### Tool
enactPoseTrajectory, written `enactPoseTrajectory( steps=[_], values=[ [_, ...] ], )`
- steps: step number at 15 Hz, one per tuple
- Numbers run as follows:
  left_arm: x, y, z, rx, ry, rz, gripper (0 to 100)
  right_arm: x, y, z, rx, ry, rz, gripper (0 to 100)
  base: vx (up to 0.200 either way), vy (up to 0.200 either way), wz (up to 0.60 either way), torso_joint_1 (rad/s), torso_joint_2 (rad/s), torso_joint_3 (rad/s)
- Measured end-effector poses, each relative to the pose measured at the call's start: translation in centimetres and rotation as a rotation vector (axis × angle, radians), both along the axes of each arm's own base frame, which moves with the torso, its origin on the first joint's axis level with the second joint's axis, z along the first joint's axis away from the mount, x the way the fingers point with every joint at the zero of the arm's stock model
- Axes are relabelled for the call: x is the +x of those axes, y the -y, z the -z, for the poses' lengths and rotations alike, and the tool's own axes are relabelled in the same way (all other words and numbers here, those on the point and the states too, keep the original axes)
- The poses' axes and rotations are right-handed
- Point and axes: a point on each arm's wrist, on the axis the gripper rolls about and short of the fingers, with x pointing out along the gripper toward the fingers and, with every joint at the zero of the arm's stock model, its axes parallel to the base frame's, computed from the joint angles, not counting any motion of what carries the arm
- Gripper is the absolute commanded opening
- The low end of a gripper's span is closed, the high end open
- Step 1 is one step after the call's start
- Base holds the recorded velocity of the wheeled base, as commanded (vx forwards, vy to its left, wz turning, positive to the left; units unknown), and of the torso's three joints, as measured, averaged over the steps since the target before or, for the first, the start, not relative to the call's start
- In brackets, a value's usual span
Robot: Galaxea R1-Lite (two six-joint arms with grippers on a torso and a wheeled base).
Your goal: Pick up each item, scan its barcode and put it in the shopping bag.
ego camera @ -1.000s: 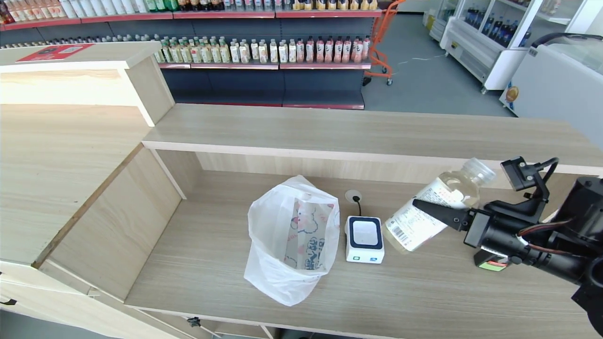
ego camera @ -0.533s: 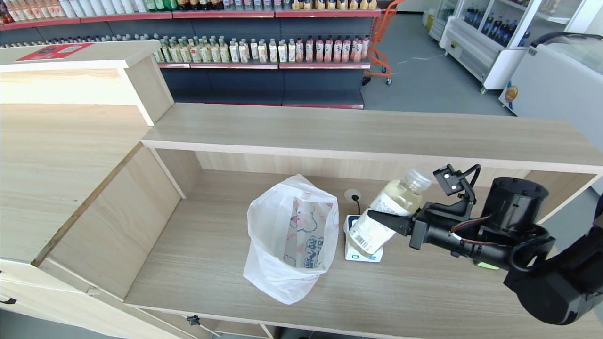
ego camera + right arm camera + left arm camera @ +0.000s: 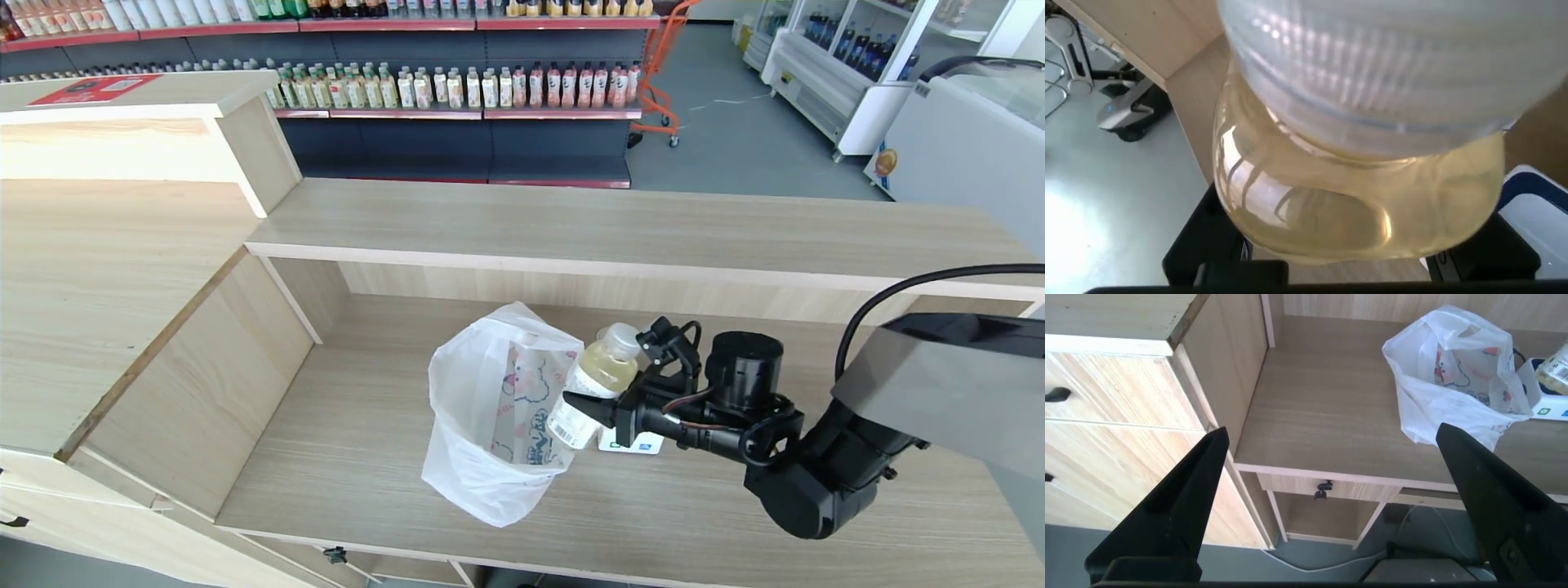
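right gripper [image 3: 589, 406] carried bottle [image 3: 589, 392] leftward past scanner [image 3: 633, 444], now at bag [image 3: 482, 425] rim

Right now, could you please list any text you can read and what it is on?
No text is legible.
Label on the bottle: too small.
Print on the bag: blurred.
Red sign on the counter: too small.

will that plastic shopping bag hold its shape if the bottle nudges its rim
Probably not. The shopping bag looks like thin, crinkled film, so its rim should fold under the bottle. It seems light and stands unanchored on the counter, so it may slide or tip.
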Motion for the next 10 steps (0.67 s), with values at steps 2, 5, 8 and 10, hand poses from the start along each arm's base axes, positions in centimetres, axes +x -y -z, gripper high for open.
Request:
enactPoseTrajectory(
  steps=[2,5,8,10],
  values=[
    [0.0,0.0,0.0,0.0,0.0,0.0,100,1.7,-2.2,0.4,-0.007,0.066,-0.031,0,0.0,0.0,0.0,0.0,0.0,0.0],
    [0.0,0.0,0.0,0.0,0.0,0.0,100,3.4,-4.4,2.8,-0.098,0.143,-0.069,0,0.0,0.0,0.0,0.0,0.0,0.0],
    [0.0,0.0,0.0,0.0,0.0,0.0,100,4.0,-5.1,5.4,-0.187,0.216,-0.091,0,0.0,0.0,0.0,0.0,0.0,0.0],
    [0.0,0.0,0.0,0.0,0.0,0.0,100,4.1,-5.7,6.4,-0.201,0.227,-0.105,0,0.0,0.0,0.0,0.0,0.0,0.0]
  ],
)
